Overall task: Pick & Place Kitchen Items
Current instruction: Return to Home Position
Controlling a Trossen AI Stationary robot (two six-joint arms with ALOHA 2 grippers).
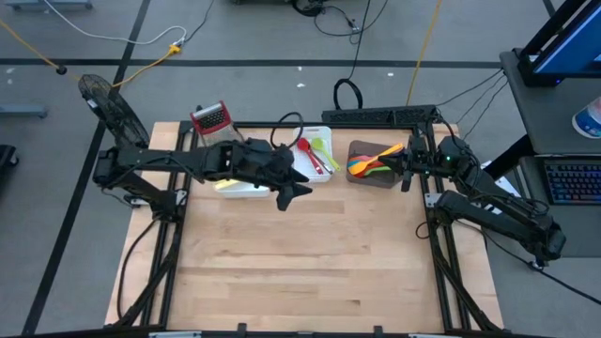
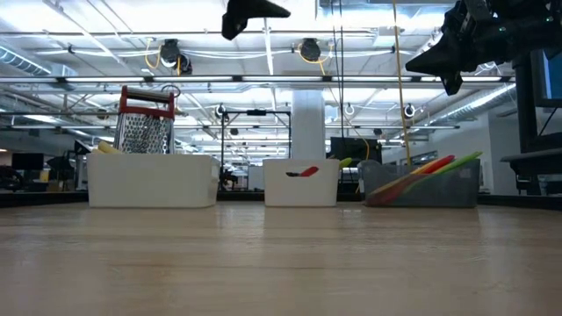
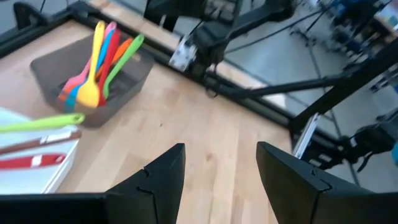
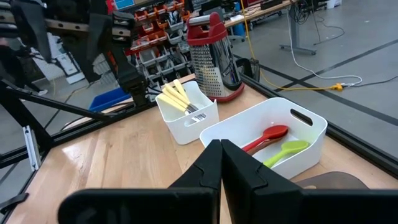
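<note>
One bench (image 1: 310, 253) carries three bins: two white and one dark grey. The left white bin (image 4: 186, 121) holds yellow-handled utensils (image 4: 177, 96), three or four of them; the exact number cannot be told. The middle white bin (image 4: 305, 152) holds three serving spoons: one green (image 3: 37, 122), one brown (image 3: 37, 143) and one red (image 3: 31, 162). The grey bin (image 3: 59, 62) holds about six coloured utensils (image 3: 92, 93): one each in yellow, pink, blue, red, orange and green. One red-topped metal box grater (image 4: 211, 56) stands by the bins. Two dark arms show, each with one tool: the left tool (image 3: 221, 149) and the right tool (image 4: 221, 146).
</note>
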